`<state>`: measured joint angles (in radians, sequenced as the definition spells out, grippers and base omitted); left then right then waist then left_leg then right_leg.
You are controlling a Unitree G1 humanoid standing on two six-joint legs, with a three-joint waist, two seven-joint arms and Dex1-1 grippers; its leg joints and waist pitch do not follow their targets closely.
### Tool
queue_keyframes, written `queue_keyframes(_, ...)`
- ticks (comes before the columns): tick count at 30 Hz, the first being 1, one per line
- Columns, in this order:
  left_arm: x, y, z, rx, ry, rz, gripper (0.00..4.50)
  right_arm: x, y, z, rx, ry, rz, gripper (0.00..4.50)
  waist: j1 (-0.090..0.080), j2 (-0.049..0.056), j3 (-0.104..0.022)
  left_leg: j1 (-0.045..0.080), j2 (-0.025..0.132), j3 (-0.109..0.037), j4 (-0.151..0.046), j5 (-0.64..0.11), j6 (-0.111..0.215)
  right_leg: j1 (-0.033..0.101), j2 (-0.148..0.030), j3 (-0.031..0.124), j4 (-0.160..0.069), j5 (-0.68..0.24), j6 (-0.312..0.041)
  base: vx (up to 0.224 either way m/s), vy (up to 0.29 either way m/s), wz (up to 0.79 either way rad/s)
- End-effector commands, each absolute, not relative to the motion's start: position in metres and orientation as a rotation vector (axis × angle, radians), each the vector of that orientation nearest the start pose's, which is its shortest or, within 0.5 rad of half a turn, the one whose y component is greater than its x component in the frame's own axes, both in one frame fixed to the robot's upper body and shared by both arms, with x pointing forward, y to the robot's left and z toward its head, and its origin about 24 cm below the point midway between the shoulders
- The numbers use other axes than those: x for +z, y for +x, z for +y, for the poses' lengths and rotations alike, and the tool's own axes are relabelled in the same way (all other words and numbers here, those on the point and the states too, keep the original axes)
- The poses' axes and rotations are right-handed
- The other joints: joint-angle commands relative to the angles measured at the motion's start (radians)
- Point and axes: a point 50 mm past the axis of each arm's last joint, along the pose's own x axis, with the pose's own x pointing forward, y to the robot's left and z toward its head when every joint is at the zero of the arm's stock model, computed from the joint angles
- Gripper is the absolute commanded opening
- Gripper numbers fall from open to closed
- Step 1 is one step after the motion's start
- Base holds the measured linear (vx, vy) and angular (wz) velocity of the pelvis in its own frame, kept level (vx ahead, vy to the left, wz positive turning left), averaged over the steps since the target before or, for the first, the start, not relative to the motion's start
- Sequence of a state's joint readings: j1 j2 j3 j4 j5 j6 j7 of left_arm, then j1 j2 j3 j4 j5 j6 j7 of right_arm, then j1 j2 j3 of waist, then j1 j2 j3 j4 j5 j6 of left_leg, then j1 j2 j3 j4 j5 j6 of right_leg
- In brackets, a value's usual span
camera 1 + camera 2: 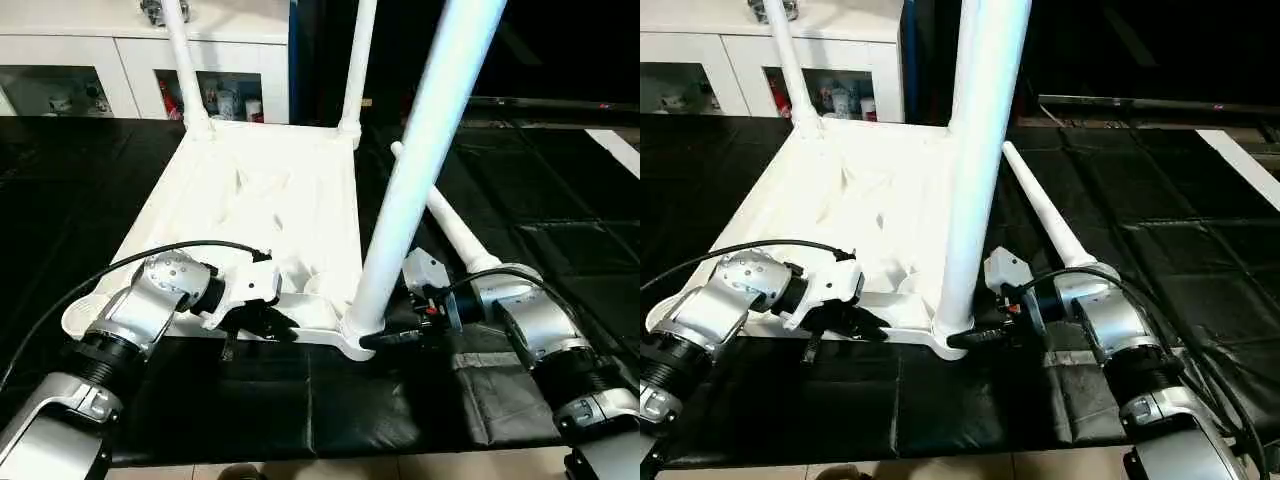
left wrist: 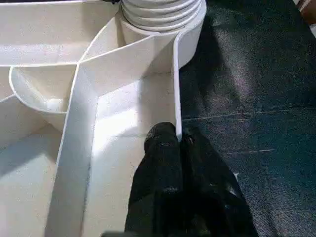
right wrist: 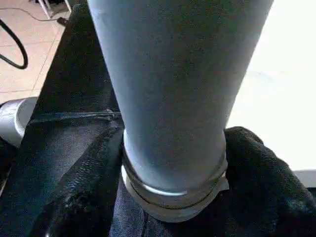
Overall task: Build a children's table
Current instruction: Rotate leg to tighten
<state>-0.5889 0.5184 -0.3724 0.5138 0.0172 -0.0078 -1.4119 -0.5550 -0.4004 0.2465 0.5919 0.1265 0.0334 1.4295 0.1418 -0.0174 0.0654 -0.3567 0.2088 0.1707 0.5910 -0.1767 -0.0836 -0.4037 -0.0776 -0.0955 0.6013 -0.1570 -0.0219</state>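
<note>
The white tabletop (image 1: 250, 200) lies upside down on the black mat, ribbed underside up. Two white legs (image 1: 185, 70) (image 1: 358, 60) stand in its far corner sockets. A third leg (image 1: 425, 150) stands upright in the near right corner socket. My right gripper (image 1: 385, 338) is shut on the base of this leg (image 3: 173, 74), one finger (image 3: 256, 168) on each side. A fourth leg (image 1: 455, 225) lies loose on the mat to the right. My left gripper (image 1: 262, 322) is shut on the tabletop's near rim (image 2: 176, 98), which its fingertips (image 2: 163, 138) pinch.
A white cabinet with glass doors (image 1: 90, 60) stands behind the mat at the back left. The black mat (image 1: 560, 200) stretches wide to the right. A black cable (image 1: 120, 262) arcs over my left forearm. Tiled floor (image 1: 400, 468) shows past the mat's near edge.
</note>
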Motion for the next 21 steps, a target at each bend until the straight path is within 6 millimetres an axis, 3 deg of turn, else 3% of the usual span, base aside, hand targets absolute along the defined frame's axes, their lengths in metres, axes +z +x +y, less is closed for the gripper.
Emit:
queue_keyframes(1,0.073,0.307,0.152,-1.568,0.646,0.460,0.00,0.059,0.304,-0.143,1.541,-0.245,0.375,2.76,-0.004,0.001,-0.077,0.009,0.029,-0.002,-0.070,-0.231,0.023,0.051,-0.072,0.052,-0.069,-0.337,-0.186,0.000,0.000,0.00)
queue_keyframes(8,0.072,0.309,0.152,-1.532,0.630,0.449,0.00,0.056,0.302,-0.139,1.541,-0.215,0.362,2.74,-0.004,0.002,-0.076,0.010,0.029,-0.002,-0.070,-0.237,0.021,0.050,-0.072,0.052,-0.072,-0.363,-0.177,0.000,0.000,0.00)
queue_keyframes(9,0.072,0.310,0.151,-1.489,0.610,0.441,0.00,0.055,0.303,-0.137,1.503,-0.205,0.346,2.74,-0.004,0.007,-0.076,0.010,0.029,-0.003,-0.070,-0.238,0.020,0.050,-0.072,0.052,-0.072,-0.361,-0.178,0.000,0.000,0.00)
queue_keyframes(13,0.072,0.314,0.147,-1.365,0.538,0.419,0.00,0.049,0.309,-0.130,1.348,-0.180,0.330,2.74,-0.012,0.002,-0.072,0.013,0.024,-0.005,-0.073,-0.262,0.000,0.049,-0.073,0.049,-0.079,-0.419,-0.160,0.000,0.000,0.00)
queue_keyframes(14,0.073,0.316,0.140,-1.290,0.477,0.397,0.00,0.044,0.310,-0.122,1.254,-0.142,0.333,2.73,-0.018,0.001,-0.072,0.008,0.024,-0.007,-0.075,-0.258,-0.006,0.053,-0.074,0.048,-0.080,-0.439,-0.146,0.000,0.000,0.00)
queue_keyframes(16,0.074,0.315,0.136,-1.255,0.449,0.387,0.00,0.042,0.310,-0.118,1.211,-0.116,0.331,2.73,-0.030,0.001,-0.071,0.011,0.026,-0.008,-0.075,-0.271,-0.011,0.049,-0.075,0.049,-0.082,-0.443,-0.147,0.000,0.000,0.00)
queue_keyframes(18,0.078,0.311,0.117,-1.164,0.354,0.370,0.00,0.041,0.315,-0.097,1.064,0.011,0.313,2.73,-0.049,0.001,-0.072,0.003,0.026,-0.011,-0.078,-0.251,-0.016,0.056,-0.072,0.048,-0.075,-0.413,-0.156,0.000,0.000,0.00)
queue_keyframes(21,0.080,0.306,0.103,-1.107,0.290,0.363,0.00,0.042,0.316,-0.081,1.006,0.035,0.308,2.72,-0.060,0.004,-0.073,0.003,0.018,-0.009,-0.072,-0.243,-0.001,0.053,-0.070,0.046,-0.086,-0.426,-0.145,0.000,0.000,0.00)
